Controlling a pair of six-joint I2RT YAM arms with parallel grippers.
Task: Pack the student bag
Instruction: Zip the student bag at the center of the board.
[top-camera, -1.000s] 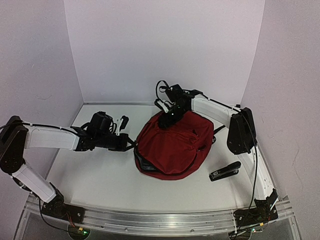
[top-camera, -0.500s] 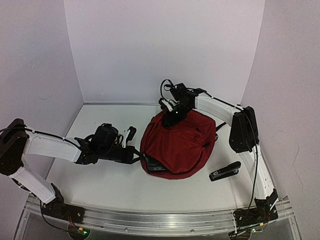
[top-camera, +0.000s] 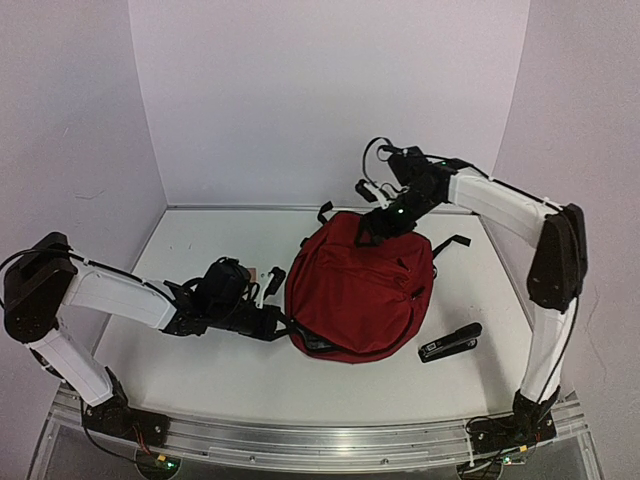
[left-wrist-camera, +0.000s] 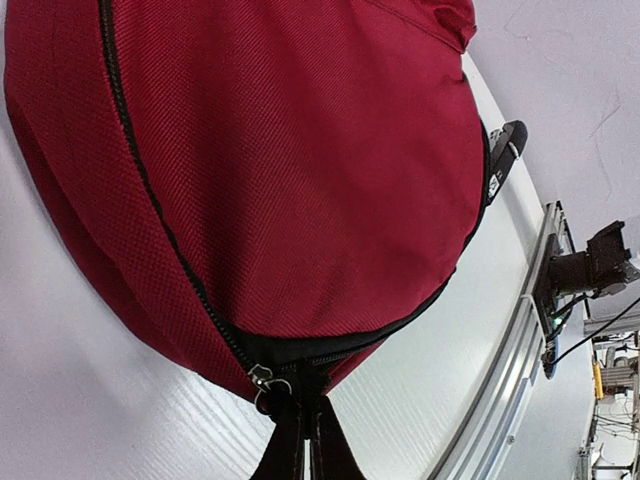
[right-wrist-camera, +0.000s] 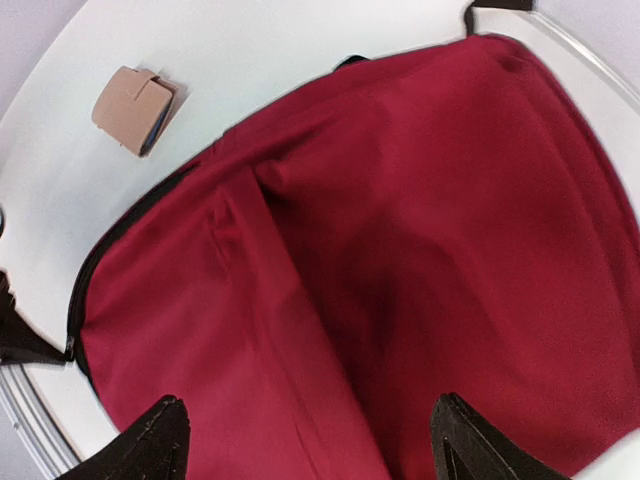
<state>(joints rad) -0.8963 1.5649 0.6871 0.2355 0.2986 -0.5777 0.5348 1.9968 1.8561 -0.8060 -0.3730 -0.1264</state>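
Note:
The student bag (top-camera: 362, 290), dark red with black zippers, lies on its side in the middle of the white table. My left gripper (top-camera: 279, 325) is low at the bag's near left edge, shut on the black fabric by the zipper end; in the left wrist view the fingers (left-wrist-camera: 290, 450) pinch it just beside the metal zipper pull (left-wrist-camera: 264, 379). My right gripper (top-camera: 376, 227) hovers over the bag's far top, open. In the right wrist view the right gripper (right-wrist-camera: 305, 402) has only red cloth (right-wrist-camera: 400, 250) beneath it and nothing between its fingertips.
A black stapler (top-camera: 450, 342) lies on the table right of the bag, also seen as the stapler (left-wrist-camera: 505, 150) past the bag's edge. A small tan pouch (right-wrist-camera: 135, 108) lies on the table left of the bag. The metal front rail (top-camera: 320, 440) bounds the near edge.
The right gripper has opened, let go of the bag's top and drawn back to the right. The left gripper has shifted nearer and rightward, still pinching the bag's edge; the bag has shifted slightly right.

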